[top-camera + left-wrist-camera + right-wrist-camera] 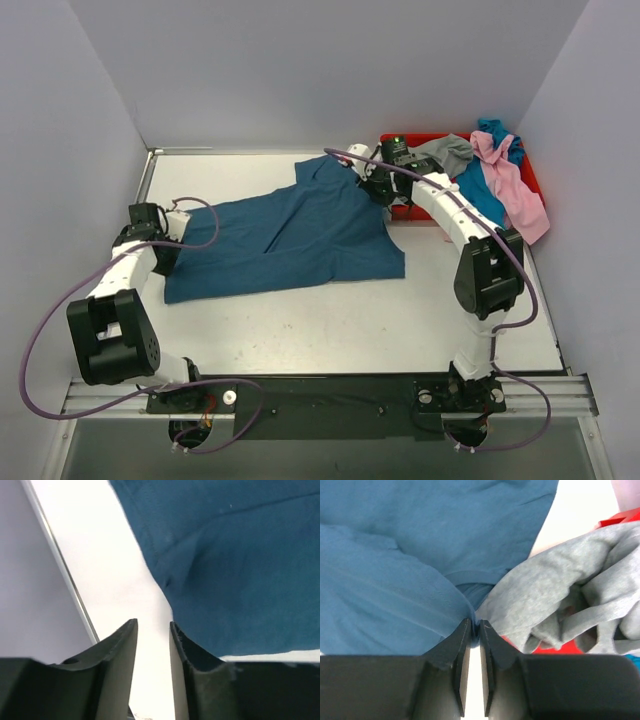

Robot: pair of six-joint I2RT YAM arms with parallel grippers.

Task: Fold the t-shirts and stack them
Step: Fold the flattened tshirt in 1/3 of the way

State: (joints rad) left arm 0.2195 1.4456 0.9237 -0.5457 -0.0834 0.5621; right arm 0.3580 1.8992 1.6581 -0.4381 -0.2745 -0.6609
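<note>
Your teal shirt lies spread out on the bench, mostly flat, with some bumps and wrinkles in it. No fold shows in it yet, so you look to be near the start of the job.

Your right end effector is at the far right part of the teal shirt. Its two fingers are pressed together with a bit of teal cloth pinched between the tips. The grey shirt is just beside that pinch, so watch that you do not grab it too.

Your left end effector is at the left edge of the teal shirt. Its fingers are a little apart and only bare bench shows between them. The cloth edge lies just past the right finger, and nothing is held.

The grey shirt, the pink shirt and the turquoise shirt sit in a messy heap on the red tray. None of them looks folded. There is no stack yet. All four shirts are left to fold and pile up.
</note>
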